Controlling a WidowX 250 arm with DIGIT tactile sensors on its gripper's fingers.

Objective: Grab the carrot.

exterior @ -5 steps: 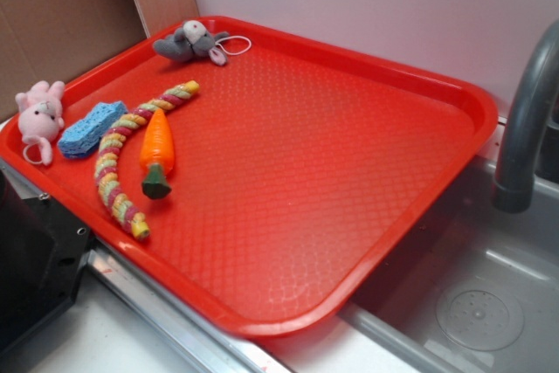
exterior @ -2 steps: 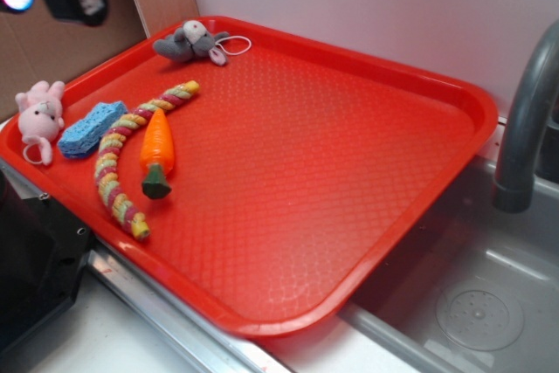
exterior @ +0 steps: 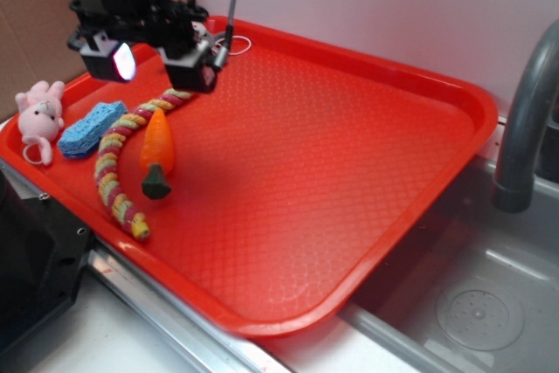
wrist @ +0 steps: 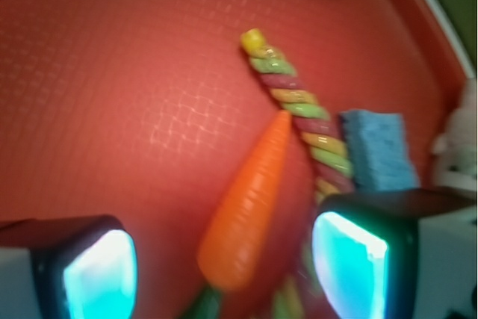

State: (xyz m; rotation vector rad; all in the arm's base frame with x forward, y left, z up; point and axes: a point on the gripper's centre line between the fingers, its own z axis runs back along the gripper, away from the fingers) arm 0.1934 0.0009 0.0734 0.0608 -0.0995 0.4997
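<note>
1. The carrot (exterior: 157,148) is lying on the red tray (exterior: 367,172), just beside the rope (exterior: 118,159), on the side away from the sponge (exterior: 91,128). Its tip is pointing toward the rope's far end and its green stub toward the tray's near rim.

2. The hand (exterior: 148,58) is hovering above the rope's far end, beyond the carrot's tip and clearly above the tray. It is empty, with its pads spread wide.

3. In the wrist view the carrot (wrist: 250,199) is sitting between the two pads (wrist: 101,274), nearer the right one, and running roughly along the gap rather than across it. That view is blurred, so exact clearance is hard to judge.

4. The step in hand looks like the approach: lining up over the carrot, with the descent not yet done.

5. The next move is likely calling for a shift toward the carrot's thick middle, then a straight drop until the pads are straddling it.

6. The rope (wrist: 299,102) is touching or nearly touching the carrot, so the pad on that side is needing to slip between them, or the rope may be pinched too.
</note>
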